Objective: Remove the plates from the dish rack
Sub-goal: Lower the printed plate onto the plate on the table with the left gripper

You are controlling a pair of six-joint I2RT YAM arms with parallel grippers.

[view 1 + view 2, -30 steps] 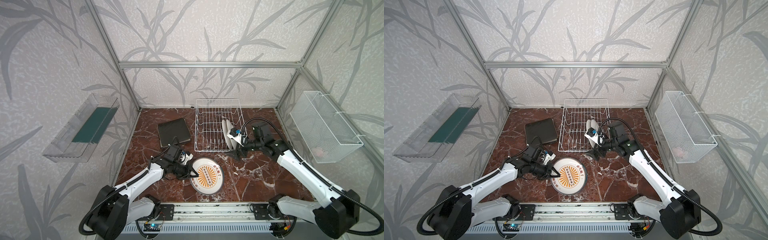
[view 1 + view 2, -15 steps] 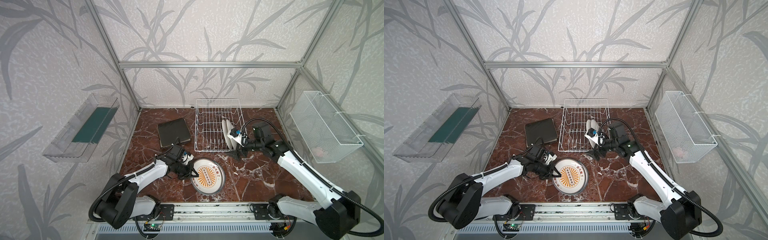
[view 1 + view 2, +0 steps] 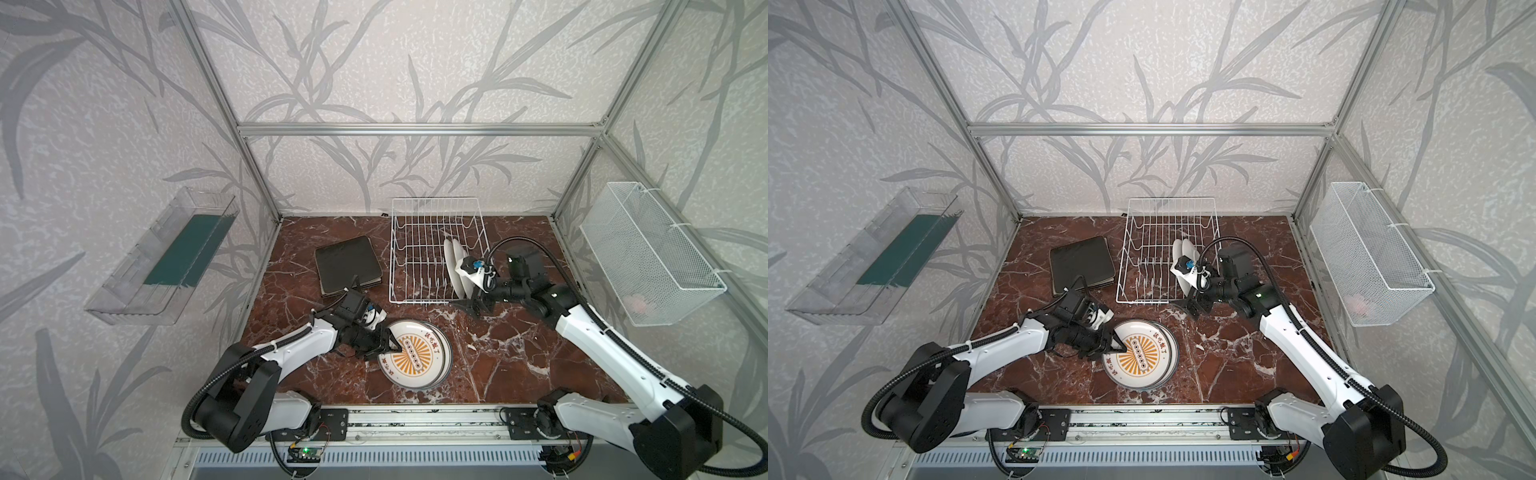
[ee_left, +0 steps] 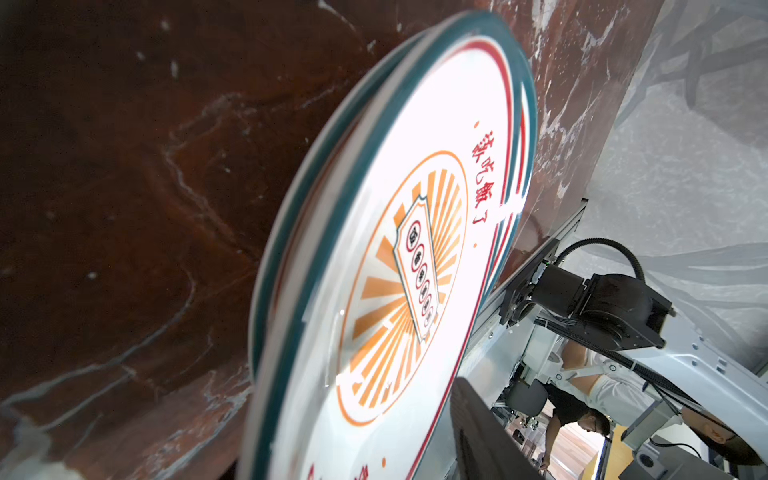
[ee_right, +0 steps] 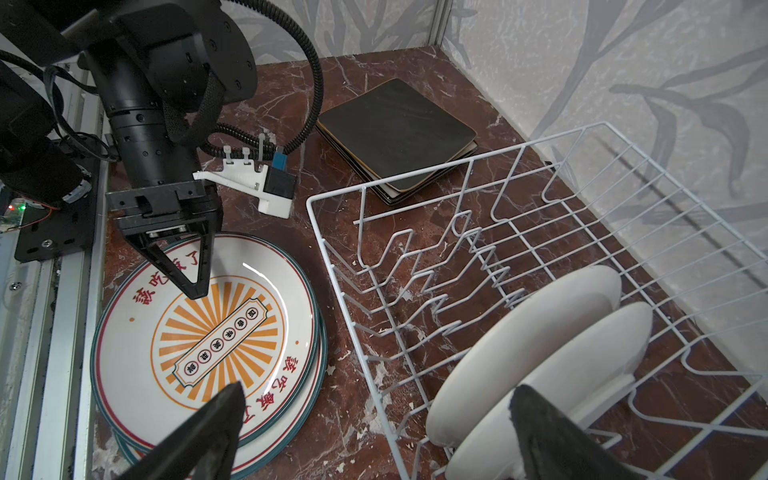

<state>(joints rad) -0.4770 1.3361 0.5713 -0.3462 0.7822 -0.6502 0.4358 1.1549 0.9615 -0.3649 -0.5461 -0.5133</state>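
So the left tool [image 5: 193, 286] had the top round plate [image 5: 232, 332] pinched a second ago. Now its jaws look parted, one finger hidden, and the plate lies flat on the tabletop [image 3: 519, 353] stack, sunburst up. Two plates [image 5: 519, 332] stand on edge in the dish rack [image 3: 419, 249], faces hidden. The right tool [image 5: 378, 388] stays wide open beside them.

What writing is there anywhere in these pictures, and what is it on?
"該吃飯了": red characters on the top round plate, printed twice, on opposite sides of the sunburst.
Five circled characters on the plate's central banner: too small to read.
Nothing else is readable.
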